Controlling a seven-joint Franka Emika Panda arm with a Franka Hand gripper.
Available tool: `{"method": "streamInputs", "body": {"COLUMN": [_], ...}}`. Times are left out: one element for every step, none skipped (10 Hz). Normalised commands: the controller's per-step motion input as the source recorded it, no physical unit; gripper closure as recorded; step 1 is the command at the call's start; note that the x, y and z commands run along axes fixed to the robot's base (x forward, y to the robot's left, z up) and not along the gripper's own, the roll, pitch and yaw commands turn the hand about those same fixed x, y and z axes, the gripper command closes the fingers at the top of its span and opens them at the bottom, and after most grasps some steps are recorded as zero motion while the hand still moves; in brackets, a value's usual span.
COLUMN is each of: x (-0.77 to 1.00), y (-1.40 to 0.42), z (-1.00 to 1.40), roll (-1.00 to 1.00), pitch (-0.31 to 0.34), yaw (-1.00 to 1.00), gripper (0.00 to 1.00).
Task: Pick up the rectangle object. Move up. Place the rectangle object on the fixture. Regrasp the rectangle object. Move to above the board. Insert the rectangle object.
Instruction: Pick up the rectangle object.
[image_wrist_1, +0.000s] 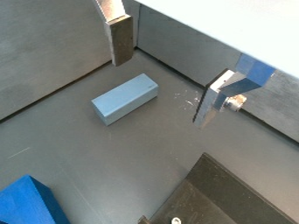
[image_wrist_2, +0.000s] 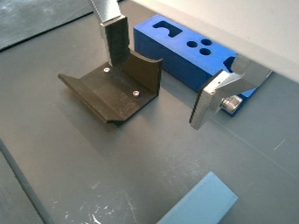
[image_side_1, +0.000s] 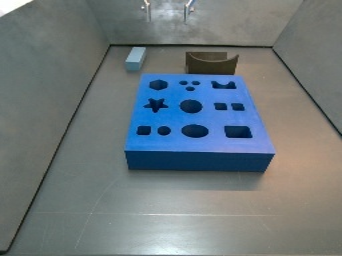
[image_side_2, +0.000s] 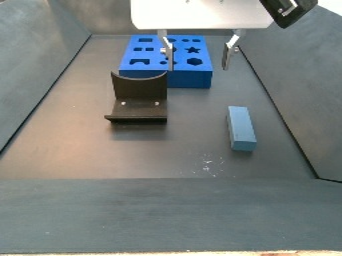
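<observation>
- Step in hand, as I judge it: the first one, picking up the block (image_wrist_1: 124, 98). It lies flat on the bench (image_side_2: 160, 150) and nothing is gripping it.
- Claw (image_wrist_1: 163, 77): the fingers (image_wrist_1: 121, 39) are spread wide with nothing between them. In both wrist views the dark pads face each other across an open gap.
- In a side view the claw (image_side_2: 198, 55) hangs above the bench, up near the board (image_side_2: 168, 60), with its tips clear of every piece.
- Block relative to the claw: in a wrist view it sits below and just off the gap between the fingers, lying at an angle to the line that joins them. In a side view the block (image_side_2: 241, 127) lies well apart from the claw, off to one side.
- Fixture (image_wrist_2: 114, 87): beneath and close beside one finger in a wrist view, its notch empty, and just beside the board (image_wrist_2: 184, 54).
- Next move, in my judgement: I must bring the claw over the block, turn the wrist so the pads face its long sides, then descend and close.
</observation>
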Motion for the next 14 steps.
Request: {"method": "streamInputs", "body": {"x": [0.02,0.12,0.15,0.12,0.09,-0.01,-0.37,-0.52,-0.53,-0.50,-0.50,-0.39,-0.29,-0.29], "y": [0.00,-0.06,-0.12,-0.08,0.00,0.00,0.00,0.12,0.21,0.14,0.06,0.04,0.10,0.16], "z": [-0.01,-0.05,-0.02,-0.03,-0.03,-0.22,-0.28,-0.29,-0.35,-0.40,-0.36,-0.39,-0.44,-0.29], "roll": [-0.01,0.00,0.00,0.00,0.00,0.00,0.00,-0.16,-0.27,-0.25,-0.31,-0.37,-0.45,-0.37], "pitch": [0.000,0.000,0.054,0.046,0.014,0.000,-0.083,-0.100,-0.077,-0.040,-0.014,0.000,0.000,0.000], "yaw": [0.00,0.00,-0.05,-0.03,0.00,-0.02,-0.07,-0.13,-0.19,-0.21,-0.22,-0.30,-0.45,-0.47], "gripper": [0.00,0.00,0.00,0.00,0.00,0.00,0.00,0.00,0.00,0.00,0.00,0.00,0.00,0.00]}}
